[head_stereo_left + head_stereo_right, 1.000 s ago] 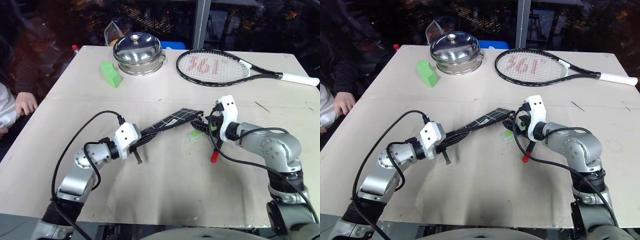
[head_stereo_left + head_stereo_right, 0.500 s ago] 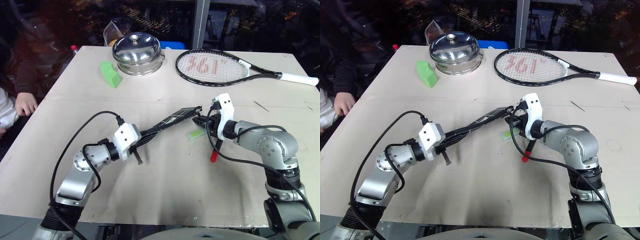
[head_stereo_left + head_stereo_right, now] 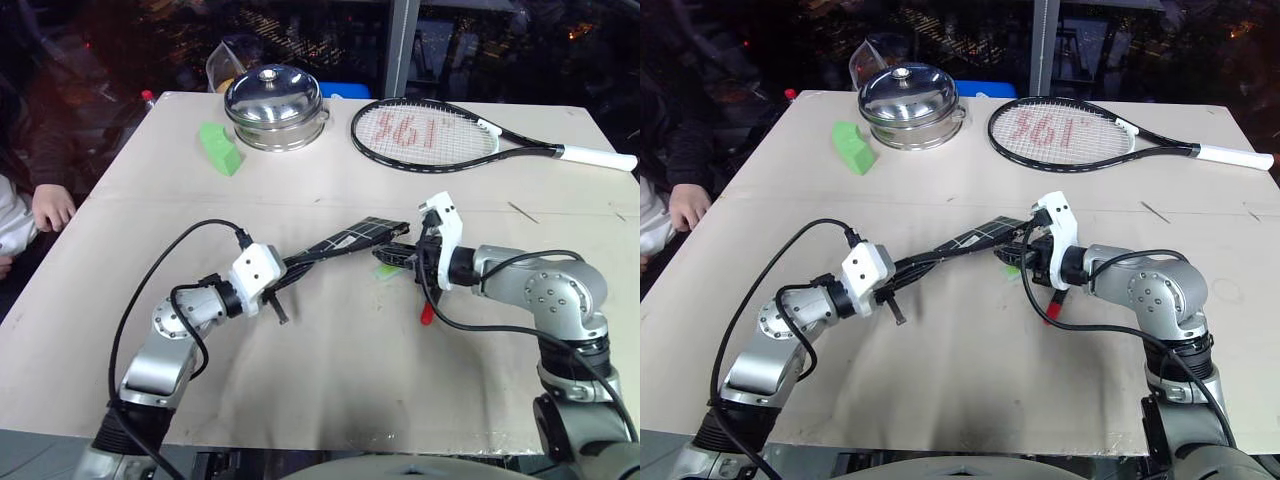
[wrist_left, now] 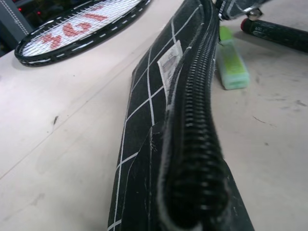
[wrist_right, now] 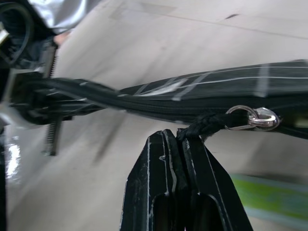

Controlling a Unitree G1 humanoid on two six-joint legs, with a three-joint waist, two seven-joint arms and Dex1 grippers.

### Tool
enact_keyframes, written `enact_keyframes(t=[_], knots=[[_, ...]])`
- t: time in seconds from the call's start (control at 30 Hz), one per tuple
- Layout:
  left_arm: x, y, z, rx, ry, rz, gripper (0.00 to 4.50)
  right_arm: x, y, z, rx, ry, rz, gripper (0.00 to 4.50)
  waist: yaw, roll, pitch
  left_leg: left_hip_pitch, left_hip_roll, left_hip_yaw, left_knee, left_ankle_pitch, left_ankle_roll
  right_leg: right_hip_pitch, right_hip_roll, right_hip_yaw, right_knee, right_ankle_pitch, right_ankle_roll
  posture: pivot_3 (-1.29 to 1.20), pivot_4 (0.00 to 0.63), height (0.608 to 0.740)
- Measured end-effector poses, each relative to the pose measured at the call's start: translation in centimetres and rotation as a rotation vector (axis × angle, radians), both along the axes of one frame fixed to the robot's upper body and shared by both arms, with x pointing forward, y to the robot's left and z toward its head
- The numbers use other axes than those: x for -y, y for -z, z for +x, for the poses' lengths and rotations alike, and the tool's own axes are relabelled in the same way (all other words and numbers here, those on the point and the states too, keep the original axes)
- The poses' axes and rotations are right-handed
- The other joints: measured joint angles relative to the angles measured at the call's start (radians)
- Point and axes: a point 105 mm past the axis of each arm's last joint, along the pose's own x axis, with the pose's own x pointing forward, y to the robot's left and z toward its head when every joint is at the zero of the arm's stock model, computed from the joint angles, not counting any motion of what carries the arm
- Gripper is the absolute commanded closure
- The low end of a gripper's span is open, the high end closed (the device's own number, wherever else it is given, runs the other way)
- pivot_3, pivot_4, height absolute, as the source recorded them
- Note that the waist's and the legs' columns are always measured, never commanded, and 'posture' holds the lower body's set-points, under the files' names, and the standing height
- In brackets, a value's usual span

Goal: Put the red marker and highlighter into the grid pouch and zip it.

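Pouch point(image 3: 345, 243) stretched mid-frame, lower left to upper right: left tool point(image 3: 285, 278) clamped on near end, right tool point(image 5: 180, 144) pinching pull cord point(image 5: 204, 124).

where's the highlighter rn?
In the left eye view the highlighter lies on the table at centre, just below the grid pouch's far end, beside the right gripper, not in the pouch.
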Motion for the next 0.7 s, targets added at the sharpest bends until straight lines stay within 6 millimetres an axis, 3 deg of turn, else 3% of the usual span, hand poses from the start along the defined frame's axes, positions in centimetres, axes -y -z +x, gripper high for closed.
enact_keyframes(t=[0.27, 0.7], knots=[[0.6, 0.0, 0.5, 0.016, -0.028, -0.022, 4.50, -0.6, 0.1, -0.4, -0.026, -0.029, 0.011, 4.47, -0.001, 0.000, 0.000, 0.000, 0.000, 0.000, 0.000, 0.000, 0.000, 0.000, 0.000, 0.000, 0.000, 0.000, 0.000, 0.00, 0.150, 0.740], [2.9, 0.2, 1.1, 0.060, -0.017, -0.028, 4.50, -1.9, -1.7, -0.4, -0.037, -0.057, 0.070, 4.47, 0.000, 0.001, 0.000, 0.000, 0.000, 0.000, 0.000, 0.000, 0.000, 0.000, 0.000, 0.000, 0.000, 0.000, 0.000, 0.00, 0.150, 0.740]])
